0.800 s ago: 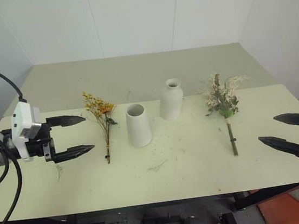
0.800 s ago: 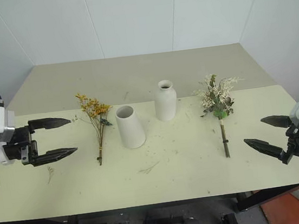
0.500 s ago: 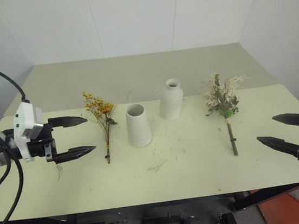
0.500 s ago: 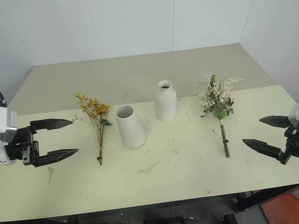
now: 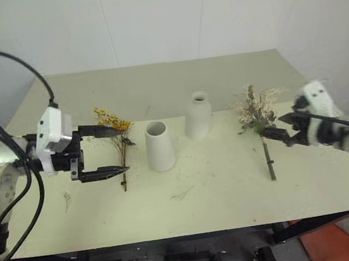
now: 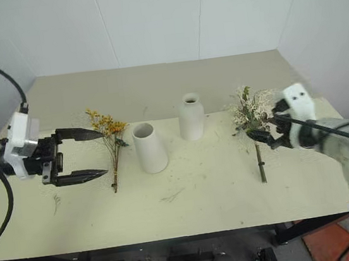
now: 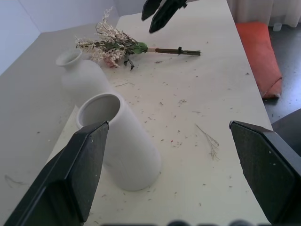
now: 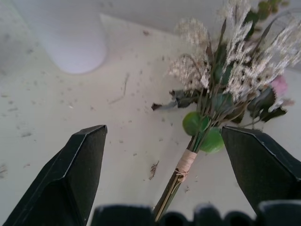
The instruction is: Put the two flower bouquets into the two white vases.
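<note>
From the left eye view, the table (image 5: 191, 211) carried everything in one row. The yellow-orange bouquet (image 5: 115, 128) lay flat with its thin dark stems toward the near edge. Just beside it stood the cone vase (image 5: 159, 146), then the bottle vase (image 5: 199, 115), both upright and empty. The cream-and-pink bouquet (image 5: 258, 115) lay flat on the far side of the bottle vase. The left gripper (image 5: 114, 150) hovered with its fingers spread wide, pointing across high above the yellow-orange stems without visibly touching them. The right gripper (image 5: 277, 128) was still moving in above the cream-and-pink bouquet, jaws parted and nothing held.

The right eye view showed the same layout, with both bouquets still on the table.

In the left wrist view, the cone vase stood near between the two wide-set fingers (image 7: 70, 176), its mouth open toward the camera; the bottle vase and the cream-and-pink bouquet lay beyond.

In the right wrist view, the fingers (image 8: 70, 174) stood apart, with the twine wrap (image 8: 184, 162) on the stems beyond them.

Both bouquets looked very light and brittle, likely to shed. The heads would probably crush, so the bundled stems seemed the place to pinch, at or below the binding, and gently.
</note>
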